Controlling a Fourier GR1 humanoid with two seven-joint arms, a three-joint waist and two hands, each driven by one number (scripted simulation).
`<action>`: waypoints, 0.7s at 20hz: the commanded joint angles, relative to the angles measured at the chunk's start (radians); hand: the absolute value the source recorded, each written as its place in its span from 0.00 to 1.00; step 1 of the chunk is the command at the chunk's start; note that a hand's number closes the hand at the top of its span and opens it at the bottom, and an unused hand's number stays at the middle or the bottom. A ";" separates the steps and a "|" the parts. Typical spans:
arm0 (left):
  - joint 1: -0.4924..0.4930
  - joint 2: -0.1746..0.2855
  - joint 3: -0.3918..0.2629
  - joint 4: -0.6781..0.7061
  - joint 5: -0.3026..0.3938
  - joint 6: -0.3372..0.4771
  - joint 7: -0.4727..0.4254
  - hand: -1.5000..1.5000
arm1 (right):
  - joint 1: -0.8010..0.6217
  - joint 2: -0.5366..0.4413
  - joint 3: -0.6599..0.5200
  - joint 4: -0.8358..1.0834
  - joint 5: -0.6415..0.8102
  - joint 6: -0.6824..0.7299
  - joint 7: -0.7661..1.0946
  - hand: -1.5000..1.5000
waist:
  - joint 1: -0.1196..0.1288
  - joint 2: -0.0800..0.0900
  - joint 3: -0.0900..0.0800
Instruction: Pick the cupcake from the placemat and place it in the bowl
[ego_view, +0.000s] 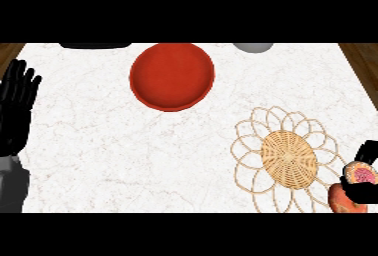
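Note:
The cupcake (361, 174), pink on top with an orange wrapper, is at the lower right edge, off the right side of the woven placemat (286, 159). My right hand (364, 192) is curled round it and hides part of it. The red bowl (172, 76) stands at the far centre of the counter, well away from the cupcake. My left hand (16, 97) rests open at the left edge, fingers up.
A grey round object (253, 47) sits at the far edge right of the bowl. A flat black object (96, 45) lies at the far left edge. White marbled counter (111, 150) spreads between the bowl and the placemat.

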 joint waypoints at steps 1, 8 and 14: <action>-0.044 0.022 0.014 0.053 0.001 -0.013 -0.006 0.50 | -0.004 0.017 -0.008 -0.213 -0.004 0.072 0.094 1.00 | -0.003 0.001 0.000; -0.014 -0.011 -0.004 0.065 -0.011 -0.013 -0.048 0.50 | -0.212 0.020 -0.017 -0.363 -0.113 0.131 0.098 1.00 | 0.012 0.003 -0.001; -0.079 -0.013 -0.013 0.077 -0.023 0.013 -0.020 0.50 | -0.484 0.145 0.011 -0.424 -0.281 0.211 0.299 1.00 | 0.018 0.003 -0.001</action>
